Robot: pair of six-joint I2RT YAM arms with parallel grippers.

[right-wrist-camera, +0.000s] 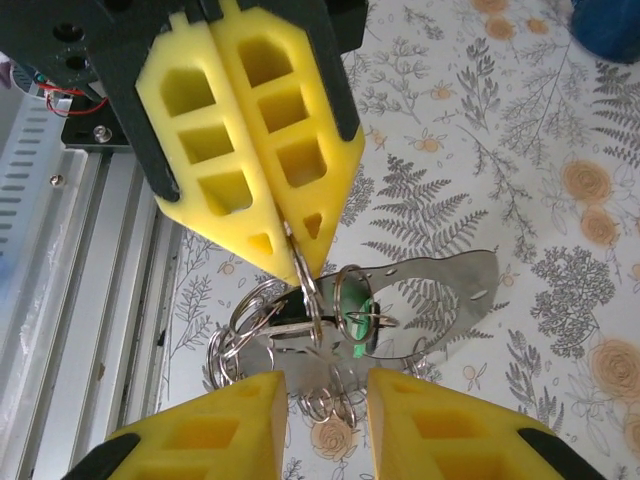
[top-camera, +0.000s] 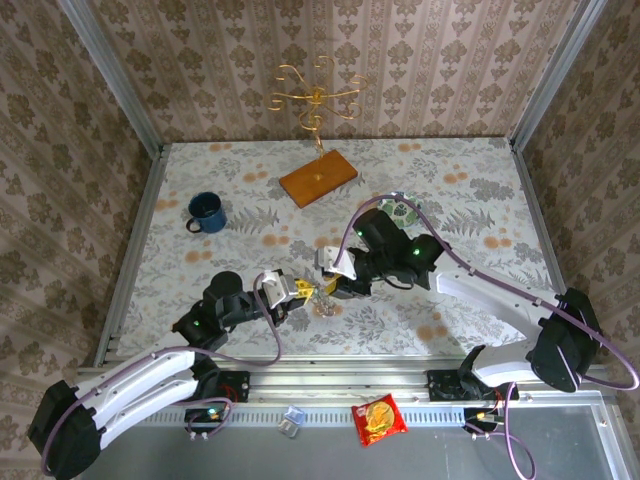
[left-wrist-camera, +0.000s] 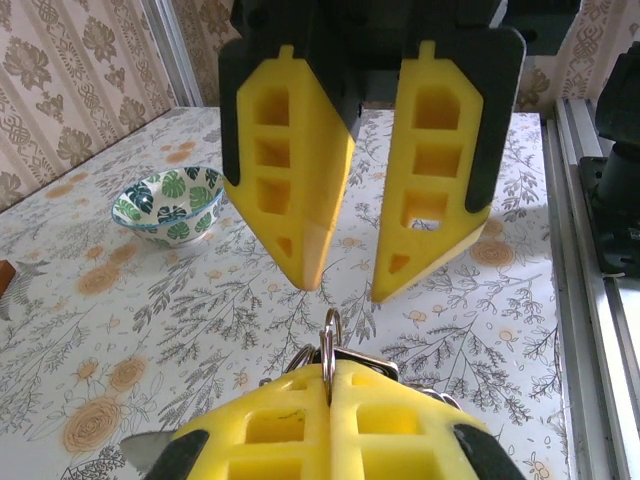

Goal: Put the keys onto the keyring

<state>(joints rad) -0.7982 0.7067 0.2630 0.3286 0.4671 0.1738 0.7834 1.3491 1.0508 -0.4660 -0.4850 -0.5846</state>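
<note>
Keyring (left-wrist-camera: 326, 345) — between left claw (left-wrist-camera: 330, 380) tips

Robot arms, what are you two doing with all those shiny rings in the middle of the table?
The two arms meet tip to tip. The left pincer is shut on a keyring, with more rings, a green key and a flat metal tag bunched just under it. The right pincer is open, right in front of that bunch and gripping nothing.
</note>
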